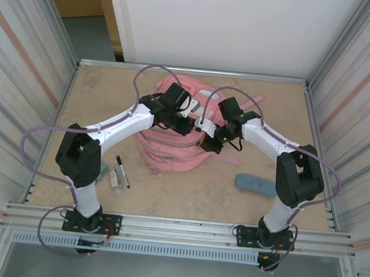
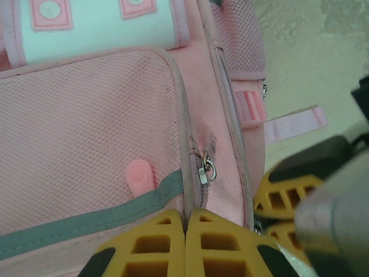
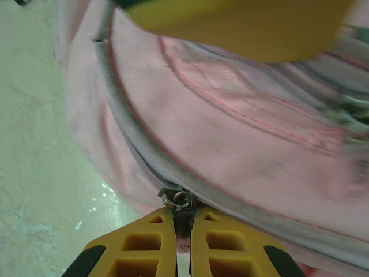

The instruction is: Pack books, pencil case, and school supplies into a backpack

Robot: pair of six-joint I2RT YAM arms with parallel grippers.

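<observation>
The pink backpack (image 1: 170, 153) lies at the table's middle back, its mesh front pocket (image 2: 86, 127) facing up. My left gripper (image 2: 185, 222) is shut on the backpack's grey zip edge, just below a metal slider (image 2: 204, 171). My right gripper (image 3: 183, 231) is shut on a zip pull (image 3: 183, 222) whose slider ring (image 3: 177, 199) sits at the fingertips. Both grippers meet over the bag (image 1: 202, 135). The blue-grey pencil case (image 1: 256, 184) lies right of the bag. A black marker (image 1: 122, 171), a grey-green block (image 1: 103, 169) and a pale stick (image 1: 113, 179) lie at the left. The books are out of view.
Metal walls (image 1: 57, 98) fence the table left and right, and a rail (image 1: 175, 230) runs along the near edge. A pink strap (image 2: 294, 122) trails off the bag onto the table. The right gripper's yellow fingers (image 2: 285, 199) sit close beside my left ones.
</observation>
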